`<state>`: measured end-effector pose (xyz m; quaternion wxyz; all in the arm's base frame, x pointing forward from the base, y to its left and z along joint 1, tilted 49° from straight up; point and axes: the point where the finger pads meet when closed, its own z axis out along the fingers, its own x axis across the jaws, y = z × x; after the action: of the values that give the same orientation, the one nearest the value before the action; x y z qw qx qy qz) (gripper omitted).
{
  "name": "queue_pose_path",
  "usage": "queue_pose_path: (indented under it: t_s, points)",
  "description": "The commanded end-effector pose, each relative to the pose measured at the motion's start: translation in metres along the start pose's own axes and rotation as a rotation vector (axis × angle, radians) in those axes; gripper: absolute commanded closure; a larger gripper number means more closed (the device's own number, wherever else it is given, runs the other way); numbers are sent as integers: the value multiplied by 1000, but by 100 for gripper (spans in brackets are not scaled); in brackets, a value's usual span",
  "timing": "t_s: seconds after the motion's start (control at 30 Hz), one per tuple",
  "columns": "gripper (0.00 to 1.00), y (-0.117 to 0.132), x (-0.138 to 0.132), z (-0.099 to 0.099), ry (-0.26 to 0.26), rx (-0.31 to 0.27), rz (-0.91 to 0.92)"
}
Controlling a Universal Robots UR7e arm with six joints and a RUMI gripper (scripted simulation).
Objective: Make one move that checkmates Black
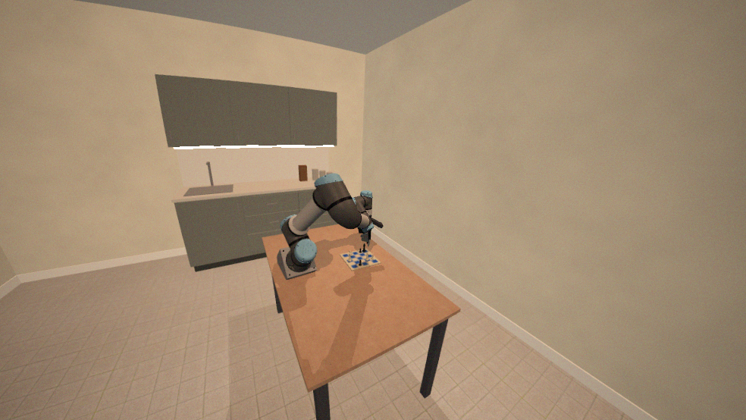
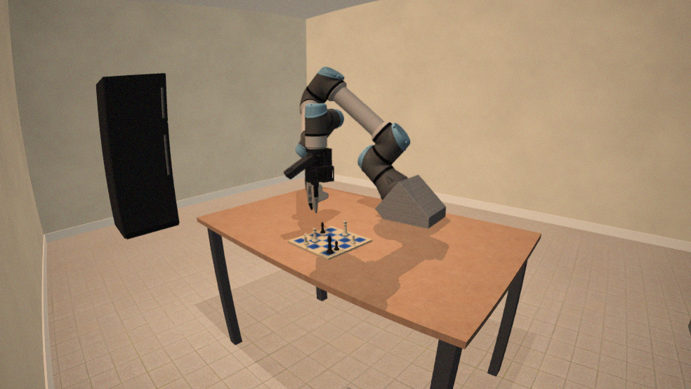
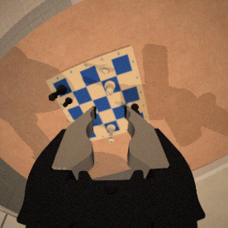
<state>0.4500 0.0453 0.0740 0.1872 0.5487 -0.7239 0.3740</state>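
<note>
A small blue-and-cream chessboard (image 2: pixel 331 242) lies on the wooden table; it also shows in the top view (image 1: pixel 360 258) and in the wrist view (image 3: pixel 101 92). On it stand a tall white piece (image 2: pixel 344 227), a tall black piece (image 2: pixel 329 244), another black piece (image 2: pixel 322 226), a black pawn (image 2: pixel 336 246) and small white pieces (image 2: pixel 314 235). My gripper (image 2: pixel 314 207) hangs well above the board's far edge, pointing down. In the wrist view its fingers stand narrowed but apart, with nothing between them; a white piece (image 3: pixel 111 132) at the board's near edge shows far below the gap.
The arm's grey base (image 2: pixel 411 203) sits on the table behind the board. A black fridge (image 2: pixel 137 154) stands by the far wall, and a kitchen counter (image 1: pixel 234 219) stands behind the table in the top view.
</note>
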Motion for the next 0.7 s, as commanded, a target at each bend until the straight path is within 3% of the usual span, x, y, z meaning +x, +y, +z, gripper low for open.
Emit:
queue_pose_path:
  t_s: [0.0, 0.67]
  points:
    - [75, 0, 0, 1, 0, -4, 1]
    - [75, 1, -1, 22, 1, -20, 4]
